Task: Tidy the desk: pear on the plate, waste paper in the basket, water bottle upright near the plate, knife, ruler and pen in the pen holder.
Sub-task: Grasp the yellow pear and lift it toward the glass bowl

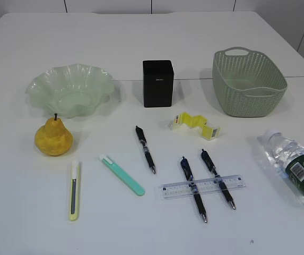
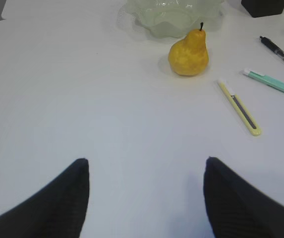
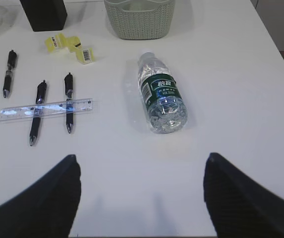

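A water bottle [image 3: 162, 98] lies on its side on the table [image 3: 231, 74]. A clear ruler [image 3: 46, 108] rests across two pens [image 3: 37, 110]. The right gripper [image 3: 142, 191] hangs wide open.

White table [image 1: 29, 212], tiled wall [image 1: 109, 5] behind.

You see the yellow pear [image 1: 53, 137] upright on the table, just in front of the pale green ruffled plate [image 1: 70, 89]. Two utility knives lie near it: a yellow one [image 1: 75, 190] and a teal one [image 1: 122, 175]. Three dark pens lie flat; the clear ruler [image 1: 202, 186] rests across two of them [image 1: 193, 188] [image 1: 218, 178], the third [image 1: 145, 149] apart. The crumpled yellow paper [image 1: 196, 125] sits between the black pen holder [image 1: 158, 83] and the green basket [image 1: 249, 82]. The water bottle [image 1: 294, 166] lies on its side.
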Action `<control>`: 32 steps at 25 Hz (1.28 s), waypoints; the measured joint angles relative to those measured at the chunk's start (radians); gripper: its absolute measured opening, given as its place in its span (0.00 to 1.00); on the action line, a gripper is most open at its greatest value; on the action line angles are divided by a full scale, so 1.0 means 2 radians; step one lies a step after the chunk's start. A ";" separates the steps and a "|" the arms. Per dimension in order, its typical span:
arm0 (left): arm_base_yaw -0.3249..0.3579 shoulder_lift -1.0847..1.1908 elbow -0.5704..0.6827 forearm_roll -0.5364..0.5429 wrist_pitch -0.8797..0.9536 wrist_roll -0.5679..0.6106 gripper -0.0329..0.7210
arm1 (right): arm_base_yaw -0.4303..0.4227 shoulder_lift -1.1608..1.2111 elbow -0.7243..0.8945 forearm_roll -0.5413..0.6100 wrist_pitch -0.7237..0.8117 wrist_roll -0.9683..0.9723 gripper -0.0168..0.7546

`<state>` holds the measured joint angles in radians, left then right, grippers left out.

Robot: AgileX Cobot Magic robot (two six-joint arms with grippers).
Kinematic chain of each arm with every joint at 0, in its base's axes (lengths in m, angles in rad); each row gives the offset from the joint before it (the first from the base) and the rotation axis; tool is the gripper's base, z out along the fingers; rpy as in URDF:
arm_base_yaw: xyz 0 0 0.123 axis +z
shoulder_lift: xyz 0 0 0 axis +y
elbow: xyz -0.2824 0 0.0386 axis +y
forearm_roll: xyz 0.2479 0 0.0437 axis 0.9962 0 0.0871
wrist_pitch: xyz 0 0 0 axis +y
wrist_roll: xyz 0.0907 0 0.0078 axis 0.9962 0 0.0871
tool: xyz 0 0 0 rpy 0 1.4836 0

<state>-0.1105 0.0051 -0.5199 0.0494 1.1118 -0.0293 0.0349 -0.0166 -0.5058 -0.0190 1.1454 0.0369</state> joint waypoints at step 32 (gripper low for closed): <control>-0.060 0.500 -0.211 0.002 -0.176 0.000 0.68 | 0.000 0.331 -0.103 -0.002 -0.162 0.032 0.76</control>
<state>-0.2300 1.0050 -0.9410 0.0526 0.7605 -0.0293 0.0349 0.6449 -0.7122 -0.0230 0.8221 0.1013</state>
